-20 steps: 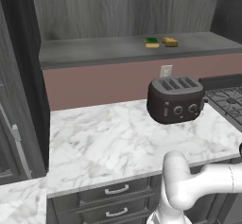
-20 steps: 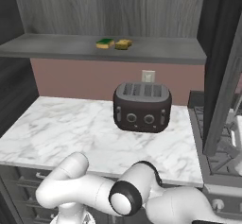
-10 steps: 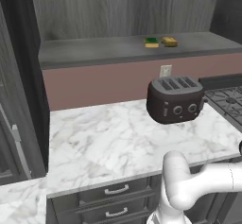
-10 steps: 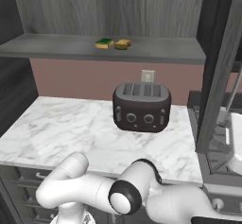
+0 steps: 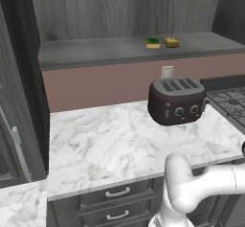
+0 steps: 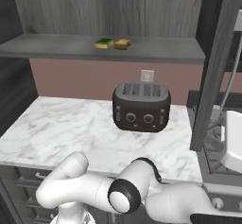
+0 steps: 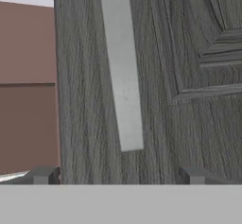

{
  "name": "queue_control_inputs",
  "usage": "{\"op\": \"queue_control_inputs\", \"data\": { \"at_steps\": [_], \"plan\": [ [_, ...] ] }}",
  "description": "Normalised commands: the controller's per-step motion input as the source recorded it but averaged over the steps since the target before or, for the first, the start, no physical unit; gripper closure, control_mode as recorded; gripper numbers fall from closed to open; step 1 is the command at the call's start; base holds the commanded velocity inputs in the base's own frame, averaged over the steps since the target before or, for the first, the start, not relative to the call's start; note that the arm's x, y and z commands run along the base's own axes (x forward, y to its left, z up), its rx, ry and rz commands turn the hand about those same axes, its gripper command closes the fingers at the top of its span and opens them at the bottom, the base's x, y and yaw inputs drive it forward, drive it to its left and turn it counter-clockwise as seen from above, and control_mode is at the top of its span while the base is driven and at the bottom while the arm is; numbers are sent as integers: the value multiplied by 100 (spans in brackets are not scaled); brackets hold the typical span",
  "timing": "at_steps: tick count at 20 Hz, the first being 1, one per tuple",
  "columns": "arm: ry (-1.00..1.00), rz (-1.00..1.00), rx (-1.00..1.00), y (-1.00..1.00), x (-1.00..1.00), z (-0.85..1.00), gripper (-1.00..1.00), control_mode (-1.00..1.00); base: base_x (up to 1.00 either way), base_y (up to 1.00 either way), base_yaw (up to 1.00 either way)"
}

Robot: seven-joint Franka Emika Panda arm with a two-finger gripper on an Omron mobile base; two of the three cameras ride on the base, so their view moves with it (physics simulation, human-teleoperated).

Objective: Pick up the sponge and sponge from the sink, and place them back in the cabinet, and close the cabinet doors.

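Note:
Two sponges lie side by side on the open cabinet's grey shelf (image 5: 95, 53): the green-topped sponge (image 5: 153, 43) (image 6: 104, 43) and the golden-tan sponge (image 5: 171, 41) (image 6: 123, 44). The cabinet doors stand open: one at the left (image 5: 12, 125), the other seen edge-on at the right (image 6: 215, 67). In the hand view my gripper (image 7: 119, 176) is open, its fingertips (image 7: 45, 175) wide apart and empty, right in front of a door panel (image 7: 189, 100) with its silver bar handle (image 7: 124, 76) between them. The sink is out of view.
A dark toaster (image 5: 177, 100) (image 6: 142, 106) stands on the white marble counter (image 5: 95, 144) below the shelf. A stove (image 5: 229, 99) adjoins at the right. Drawers with short handles (image 5: 115, 197) run under the counter's front edge.
The sponges, toaster and left door have stayed put; the right door has swung. A white part of my arm beyond the right door has come further into the right base view.

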Motion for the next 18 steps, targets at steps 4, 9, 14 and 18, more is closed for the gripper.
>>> {"op": "queue_control_inputs", "data": {
  "at_steps": [4,9,14,18],
  "plan": [
    [0,-5,6,9,44,1,-100,-100,0,0,0],
    [0,-8,9,12,39,7,-100,-100,0,0,0],
    [0,-10,7,19,41,8,-100,-100,0,0,0],
    [0,-10,2,30,50,3,-100,-100,0,0,0]
  ]
}}
